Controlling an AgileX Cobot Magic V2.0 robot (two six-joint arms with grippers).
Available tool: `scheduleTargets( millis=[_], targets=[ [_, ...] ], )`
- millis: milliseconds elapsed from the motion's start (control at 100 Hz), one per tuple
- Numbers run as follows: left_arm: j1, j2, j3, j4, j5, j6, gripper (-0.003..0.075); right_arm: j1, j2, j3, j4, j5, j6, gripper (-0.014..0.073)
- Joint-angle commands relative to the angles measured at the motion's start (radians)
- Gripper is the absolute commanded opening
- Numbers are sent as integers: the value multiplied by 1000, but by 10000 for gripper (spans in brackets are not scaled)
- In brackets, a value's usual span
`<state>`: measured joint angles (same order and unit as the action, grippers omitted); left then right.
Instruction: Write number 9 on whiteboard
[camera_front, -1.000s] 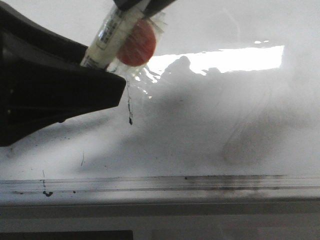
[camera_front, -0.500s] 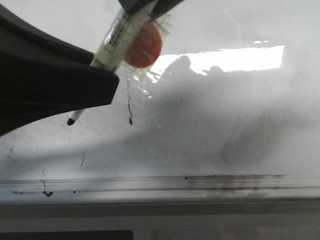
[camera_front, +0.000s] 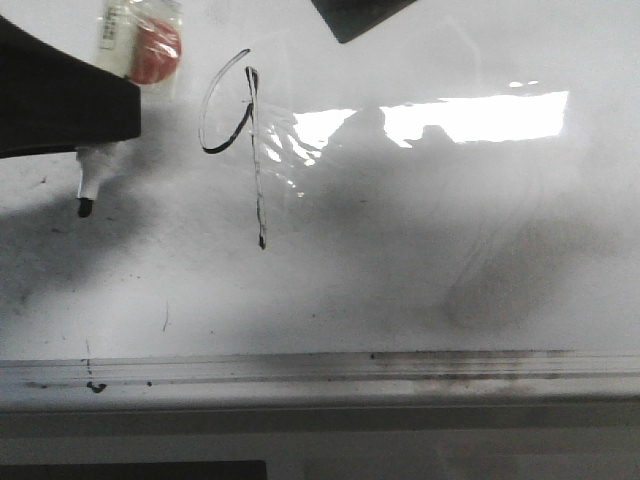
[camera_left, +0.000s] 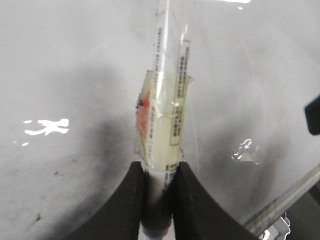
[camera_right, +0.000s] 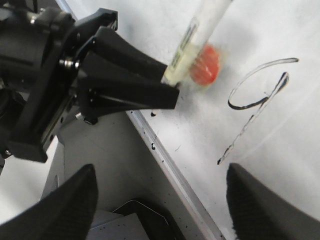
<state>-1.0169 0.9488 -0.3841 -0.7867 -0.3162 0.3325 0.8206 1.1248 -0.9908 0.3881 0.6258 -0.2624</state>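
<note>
Black ink figure, the number 9 (camera_front: 245, 140), sits complete on the whiteboard (camera_front: 420, 270): open loop at upper left, long straight tail running down toward the silvery edge rail (camera_front: 400, 365). Left gripper (camera_left: 159, 200) has its fingers clenched on the marker (camera_left: 167, 115); tip (camera_front: 85, 207) is off to the left of the figure, apparently clear of the surface. Right gripper (camera_right: 160, 195) has its fingers spread and empty, looking down on the 9. Next move judged: retreat the left arm away from the figure, not across the ink.

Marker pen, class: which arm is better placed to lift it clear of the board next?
Left. Its pincer grips the marker beside the number 9; the right pincer is open, empty.
</note>
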Motion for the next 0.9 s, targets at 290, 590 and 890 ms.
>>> scheduleTargets(
  millis=[290,590,890],
  targets=[
    [2,-13,-30,-436,-52,220,-20,-5,-14,-33,7,-29,9,418],
    [2,-13,5,-496,-64,224,-20,-5,-14,-33,7,-35,9,418],
    [2,-13,5,-496,-53,224,-13,-5,-14,-33,7,-43,9,418]
  ],
)
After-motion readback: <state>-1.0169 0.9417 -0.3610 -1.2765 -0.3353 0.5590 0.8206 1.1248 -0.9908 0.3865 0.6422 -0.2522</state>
